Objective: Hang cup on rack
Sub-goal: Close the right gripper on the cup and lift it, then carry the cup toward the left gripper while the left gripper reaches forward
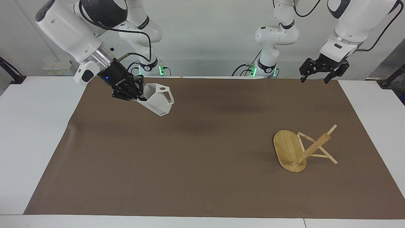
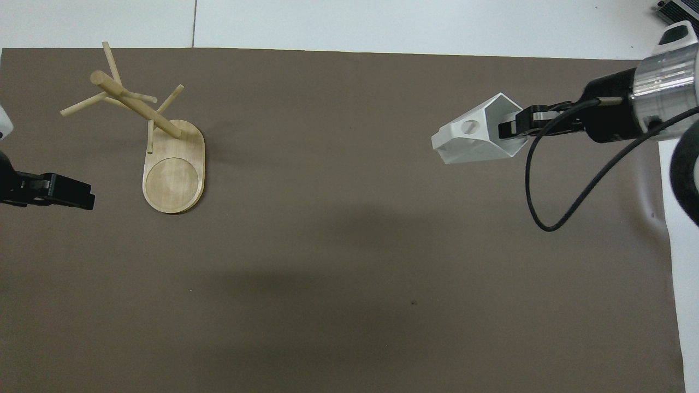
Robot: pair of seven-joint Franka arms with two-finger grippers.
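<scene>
The white faceted cup (image 1: 158, 102) hangs in the air, tipped on its side, with its holed handle on top. My right gripper (image 1: 140, 95) is shut on the cup's rim and holds it high over the brown mat at the right arm's end; in the overhead view the cup (image 2: 472, 136) sticks out from the right gripper (image 2: 516, 128). The bamboo rack (image 1: 311, 148) stands on its oval base (image 1: 284, 147) at the left arm's end, also in the overhead view (image 2: 136, 106). My left gripper (image 1: 314, 81) waits open, raised over the mat beside the rack.
A brown mat (image 1: 202, 164) covers most of the white table (image 1: 28, 133). The left gripper (image 2: 76, 194) shows at the edge of the overhead view, beside the rack's base (image 2: 175, 169). A black cable (image 2: 540, 185) loops from the right wrist.
</scene>
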